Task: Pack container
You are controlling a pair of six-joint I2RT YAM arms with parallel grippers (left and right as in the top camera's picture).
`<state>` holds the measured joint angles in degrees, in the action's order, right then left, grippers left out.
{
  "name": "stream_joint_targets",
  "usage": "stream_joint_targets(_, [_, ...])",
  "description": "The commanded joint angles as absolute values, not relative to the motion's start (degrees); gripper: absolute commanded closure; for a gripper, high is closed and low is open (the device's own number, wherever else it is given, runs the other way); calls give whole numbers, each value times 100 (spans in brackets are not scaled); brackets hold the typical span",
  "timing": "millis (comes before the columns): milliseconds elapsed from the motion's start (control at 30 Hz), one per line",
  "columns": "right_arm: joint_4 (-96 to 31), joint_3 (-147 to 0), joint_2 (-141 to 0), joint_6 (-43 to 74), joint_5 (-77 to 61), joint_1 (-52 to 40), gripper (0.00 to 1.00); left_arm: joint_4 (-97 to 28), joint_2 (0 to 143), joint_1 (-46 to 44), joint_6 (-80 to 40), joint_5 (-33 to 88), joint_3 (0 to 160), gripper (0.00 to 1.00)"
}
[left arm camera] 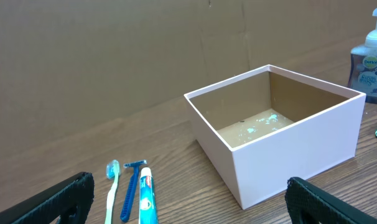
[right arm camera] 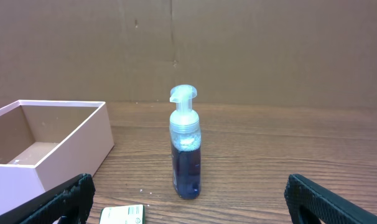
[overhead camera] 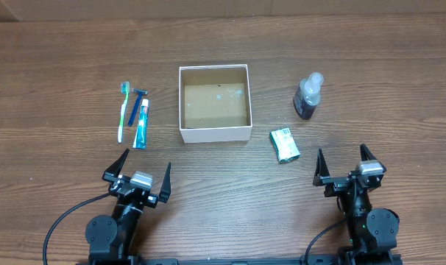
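The container point(overhead camera: 215, 133), a square white-walled box with a brown floor, stands empty at the table's middle; it also shows in the left wrist view point(left arm camera: 300, 140) and the right wrist view point(right arm camera: 76, 140). Left of it lie a green toothbrush point(overhead camera: 123, 110), a blue razor point(overhead camera: 135, 106) and a toothpaste tube point(overhead camera: 141, 125). Right of it stand a dark pump bottle point(overhead camera: 308, 97) and a green-and-white packet point(overhead camera: 285, 144). My left gripper point(overhead camera: 137, 174) is open and empty near the front edge. My right gripper point(overhead camera: 347, 165) is open and empty, in front of the bottle point(right arm camera: 185, 152).
A brown cardboard wall point(left arm camera: 114, 56) stands behind the table. The wooden tabletop point(overhead camera: 61, 73) runs wide on both sides. Black cables point(overhead camera: 61, 221) trail from the arm bases at the front.
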<state>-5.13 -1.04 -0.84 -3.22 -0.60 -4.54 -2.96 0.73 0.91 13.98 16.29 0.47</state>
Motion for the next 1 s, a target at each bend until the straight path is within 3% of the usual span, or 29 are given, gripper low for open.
stream_joint_targets(0, [-482,-47,-16,-344,-12,-464,0,-279,25,158,1500,1614,27,0])
stream_joint_targets(967, [-438,-73,-38,16,-255,-467,0,-279,25,158,1503,1614,27,0])
